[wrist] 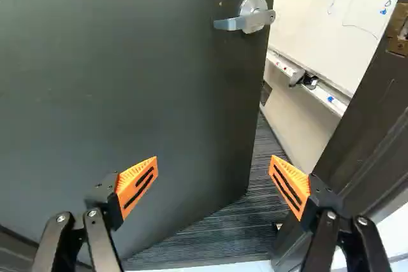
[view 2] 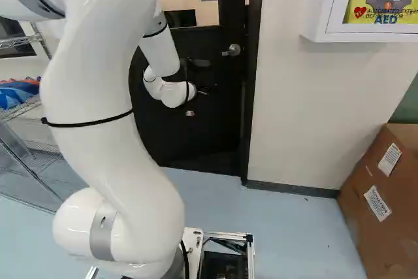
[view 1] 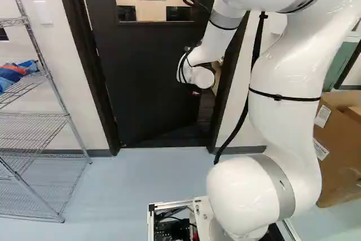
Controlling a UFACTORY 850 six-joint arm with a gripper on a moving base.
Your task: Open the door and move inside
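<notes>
Ajar, the door (view 1: 144, 77) stands between rack (view 1: 34, 123) and carton (view 2: 385, 233).

The dark, windowed door (view 1: 141, 71) stands ajar, seemingly swung inward.

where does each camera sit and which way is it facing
Left base view: on the base, behind the arm and to its left, facing ahead and slightly down at the door; the arm stands right of the middle.
Right base view: behind the arm, to its right, facing likewise; the arm stands left of the middle.
Wrist view: on the wrist, looking along the open gripper toward door and handle; both fingers show.
Shared: the door in all three; the box in both base views.
</notes>
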